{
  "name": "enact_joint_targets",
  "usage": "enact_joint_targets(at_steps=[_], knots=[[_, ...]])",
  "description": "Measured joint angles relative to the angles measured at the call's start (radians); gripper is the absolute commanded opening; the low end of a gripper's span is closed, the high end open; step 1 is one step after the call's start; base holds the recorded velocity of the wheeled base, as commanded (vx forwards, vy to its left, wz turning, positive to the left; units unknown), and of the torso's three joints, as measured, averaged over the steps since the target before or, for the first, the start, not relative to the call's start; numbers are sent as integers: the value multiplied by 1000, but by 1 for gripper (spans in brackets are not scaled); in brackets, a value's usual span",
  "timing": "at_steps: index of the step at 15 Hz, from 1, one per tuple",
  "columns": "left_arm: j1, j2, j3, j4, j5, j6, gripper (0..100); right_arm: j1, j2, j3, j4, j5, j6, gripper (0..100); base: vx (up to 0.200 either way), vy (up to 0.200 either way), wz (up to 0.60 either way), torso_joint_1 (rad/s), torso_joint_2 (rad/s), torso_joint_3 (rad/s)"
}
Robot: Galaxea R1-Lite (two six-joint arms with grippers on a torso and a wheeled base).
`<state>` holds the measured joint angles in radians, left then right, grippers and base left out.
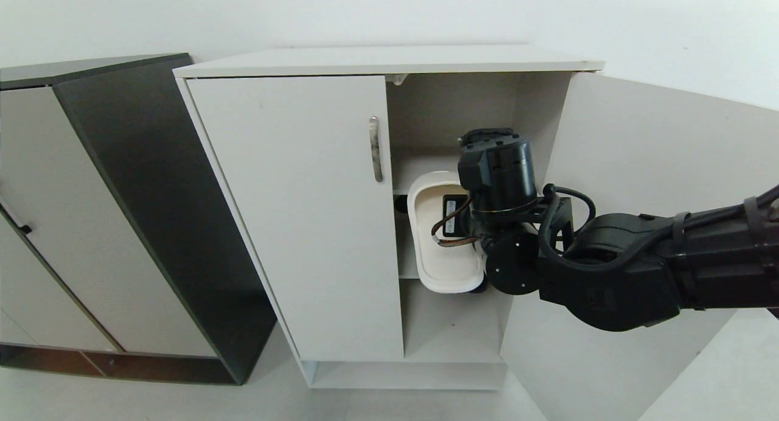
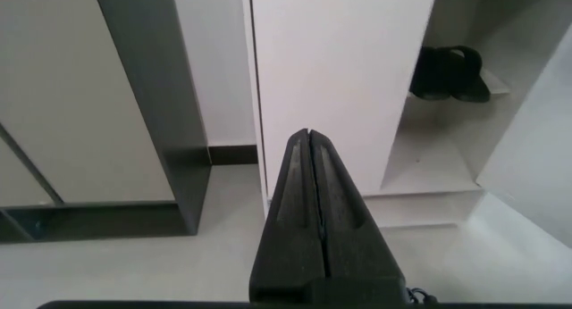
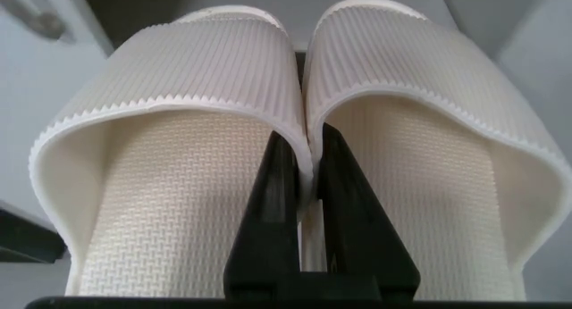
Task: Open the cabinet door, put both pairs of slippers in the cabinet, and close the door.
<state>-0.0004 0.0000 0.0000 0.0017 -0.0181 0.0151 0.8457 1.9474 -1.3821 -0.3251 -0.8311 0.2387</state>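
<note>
Clamped by right gripper (image 3: 307,144) on their adjoining inner edges, white slippers (image 1: 447,269) held at mouth of open cabinet (image 1: 389,59), black slippers (image 2: 451,74) already inside, left gripper (image 2: 308,144) closed empty outside; might snag closed door (image 1: 292,214) and slide from thin pinch if pushed in crooked.

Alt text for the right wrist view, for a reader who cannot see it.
The right gripper is shut on a pair of cream ribbed slippers, pinching their touching inner edges so they sit side by side.
</note>
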Motion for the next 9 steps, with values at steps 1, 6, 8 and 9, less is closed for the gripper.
enact_joint_targets(at_steps=[1, 6, 8, 9], knots=[[0, 0, 0, 0, 0, 0, 0, -2, 0, -1, -1, -1, 0, 0, 200, 0, 0, 7, 2, -2], [0, 0, 0, 0, 0, 0, 0, -2, 0, 0, -1, -1, -2, 0, 200, 0, 0, 2, 3, 2], [0, 0, 0, 0, 0, 0, 0, 0, 0, 0, 2, 0, -3, 0, 200, 0, 0, -2, 2, 5], [0, 0, 0, 0, 0, 0, 0, 0, 0, 0, 2, 0, -3, 0, 200, 0, 0, 7, 7, 2]])
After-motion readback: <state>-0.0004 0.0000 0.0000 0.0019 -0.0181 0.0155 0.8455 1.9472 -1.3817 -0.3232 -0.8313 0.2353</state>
